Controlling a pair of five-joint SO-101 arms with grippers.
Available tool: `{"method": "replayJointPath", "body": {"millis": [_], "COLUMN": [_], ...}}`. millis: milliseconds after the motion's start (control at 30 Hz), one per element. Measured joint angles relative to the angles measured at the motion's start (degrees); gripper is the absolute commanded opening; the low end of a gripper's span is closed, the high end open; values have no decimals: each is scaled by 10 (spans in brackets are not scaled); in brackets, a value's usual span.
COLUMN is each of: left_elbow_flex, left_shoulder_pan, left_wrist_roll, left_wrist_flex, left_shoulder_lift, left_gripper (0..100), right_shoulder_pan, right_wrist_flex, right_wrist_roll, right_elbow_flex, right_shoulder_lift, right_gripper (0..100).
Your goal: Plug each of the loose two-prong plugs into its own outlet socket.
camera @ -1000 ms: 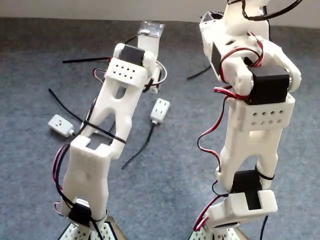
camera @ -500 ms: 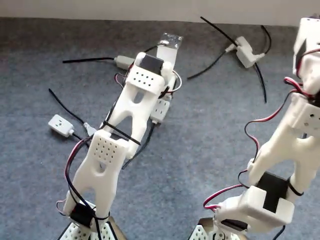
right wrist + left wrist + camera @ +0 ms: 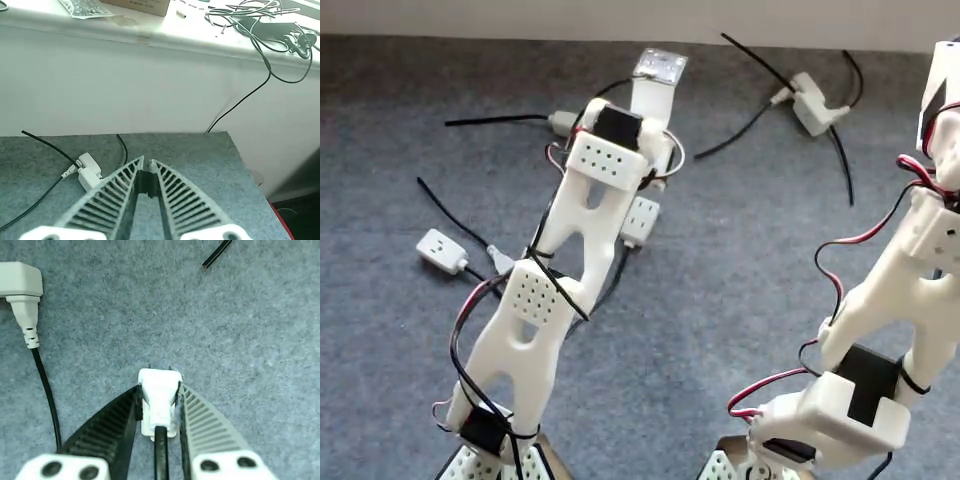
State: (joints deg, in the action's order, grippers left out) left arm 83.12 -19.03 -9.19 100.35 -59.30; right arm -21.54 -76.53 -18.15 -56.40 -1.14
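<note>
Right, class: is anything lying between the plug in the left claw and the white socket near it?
Nothing visible does. The left claw grips the plug, and only bare carpet lies between it and the socket. The socket's black cord trails away, not across.

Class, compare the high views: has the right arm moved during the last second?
Yes. The right arm swung rightward, away from the white outlet socket lying at the carpet's left.

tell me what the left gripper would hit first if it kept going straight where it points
Most likely bare grey carpet, ahead of the white plug that the left gripper holds. The white connector sits off to one side, the black cord end to the other; depth is unclear.
</note>
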Motion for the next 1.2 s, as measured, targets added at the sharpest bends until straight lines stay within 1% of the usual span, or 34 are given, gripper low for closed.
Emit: {"method": "replayJointPath", "body": {"millis": [133,267,600,800,967,1200], "left_elbow_flex": [-21,-41,-48,-96,-141,-147], "left_shoulder_pan": [0,-7,-6,-10,-10,-10], "left_wrist_roll": [29,37,37,37,25,25], "left_wrist_flex": [4,4,4,2,2,2], "left_shoulder_lift": [0,-1,-1,5,41,46], "left_gripper": [8,8,8,8,8,8], "right_shoulder_pan": [0,0,0,0,0,0], "right_wrist_flex": [0,0,0,0,0,0], "right_wrist_roll": [0,0,0,0,0,0], "right_elbow_flex": [0,0,0,0,0,0], "right_shoulder_lift": [0,0,0,0,0,0], "right_gripper": [8,8,8,8,8,8]}}
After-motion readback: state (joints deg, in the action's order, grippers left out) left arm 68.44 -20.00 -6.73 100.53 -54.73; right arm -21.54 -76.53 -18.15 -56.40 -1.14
